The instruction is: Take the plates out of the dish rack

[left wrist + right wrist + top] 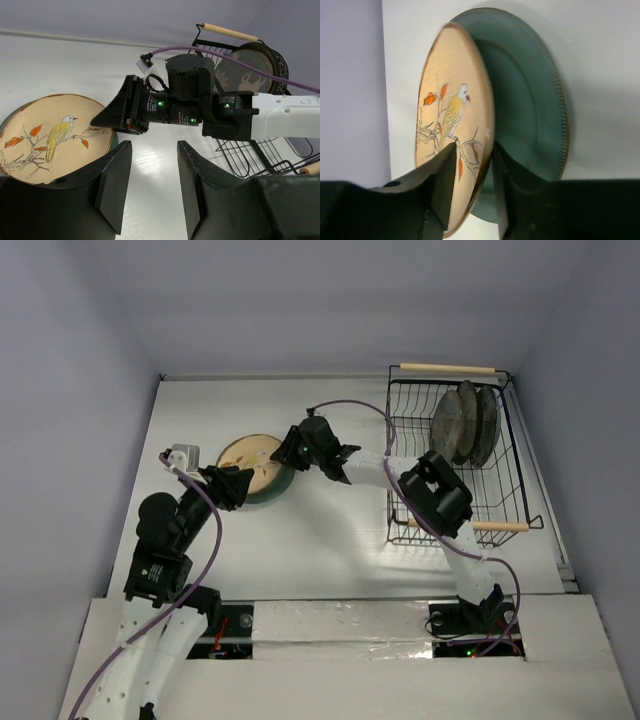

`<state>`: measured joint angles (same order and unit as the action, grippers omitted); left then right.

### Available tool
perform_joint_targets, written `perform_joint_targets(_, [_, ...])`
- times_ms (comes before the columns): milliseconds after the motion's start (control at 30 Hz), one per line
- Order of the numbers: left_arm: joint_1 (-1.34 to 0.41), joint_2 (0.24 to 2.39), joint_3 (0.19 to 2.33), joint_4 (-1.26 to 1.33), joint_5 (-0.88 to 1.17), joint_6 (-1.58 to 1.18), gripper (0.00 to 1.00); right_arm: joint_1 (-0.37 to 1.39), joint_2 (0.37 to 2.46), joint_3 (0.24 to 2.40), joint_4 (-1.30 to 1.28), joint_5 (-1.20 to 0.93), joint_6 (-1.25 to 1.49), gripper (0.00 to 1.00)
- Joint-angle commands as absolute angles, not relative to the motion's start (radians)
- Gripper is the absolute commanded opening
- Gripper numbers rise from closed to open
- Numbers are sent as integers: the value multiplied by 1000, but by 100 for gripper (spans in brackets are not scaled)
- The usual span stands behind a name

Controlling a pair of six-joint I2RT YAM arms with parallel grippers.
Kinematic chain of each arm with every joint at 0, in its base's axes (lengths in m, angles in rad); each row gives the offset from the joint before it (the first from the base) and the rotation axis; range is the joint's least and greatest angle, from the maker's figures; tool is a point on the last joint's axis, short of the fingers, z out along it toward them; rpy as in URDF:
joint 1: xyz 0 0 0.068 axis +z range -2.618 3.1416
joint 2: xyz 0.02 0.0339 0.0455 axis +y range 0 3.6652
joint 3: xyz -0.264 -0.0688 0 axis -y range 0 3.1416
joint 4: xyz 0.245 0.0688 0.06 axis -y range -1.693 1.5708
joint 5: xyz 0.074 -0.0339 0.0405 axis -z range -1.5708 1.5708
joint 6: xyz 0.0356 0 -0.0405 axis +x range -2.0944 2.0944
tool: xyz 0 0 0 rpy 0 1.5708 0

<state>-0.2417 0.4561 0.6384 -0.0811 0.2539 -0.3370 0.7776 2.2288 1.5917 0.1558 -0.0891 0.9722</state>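
Note:
The tan plate (250,453) with a bird and leaf motif is tilted over the teal plate (276,486), which lies flat on the table left of centre. My right gripper (287,453) is shut on the tan plate's right rim; in the right wrist view its fingers (475,155) pinch the rim of the tan plate (450,110) in front of the teal plate (530,110). My left gripper (240,484) is open and empty just below the plates, over bare table (154,145). The dish rack (515,475) at the right holds three upright plates (455,420).
The rack has wooden handles at its far (447,368) and near (500,526) ends. In the left wrist view the right arm (235,112) stretches across in front of the rack (260,155), and a dark-rimmed plate (247,75) stands inside. Grey walls enclose the table.

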Motion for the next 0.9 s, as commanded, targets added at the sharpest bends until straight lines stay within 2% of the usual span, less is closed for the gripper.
perform_joint_targets(0, [-235,465,681,-57,242,-324,38,815,2204,1672,232,-48,948,41])
perform_joint_targets(67, [-235,479,681,-57,245,-324,38,815,2203,1667,230,-40,937,57])
perform_joint_targets(167, [-235,486,683,-61,223,-324,38,824,2192,1660,221,-26,920,74])
perform_joint_targets(367, [-235,498,687,-69,157,-321,38,853,2192,1755,68,55,838,92])
perform_joint_targets(533, [-235,506,692,-75,92,-321,38,884,2178,1787,-32,127,789,99])
perform_joint_targets(633, [-235,499,687,-75,77,-324,41,884,2154,1769,-37,141,781,100])
perform_joint_targets(733, [-235,482,686,-75,57,-327,50,893,2123,1737,-26,146,773,100])
perform_joint_targets(767, [-235,474,684,-74,55,-328,57,893,2106,1726,-23,144,772,100])
perform_joint_targets(867, [-235,465,683,-69,52,-328,70,893,2085,1713,-11,130,758,93])
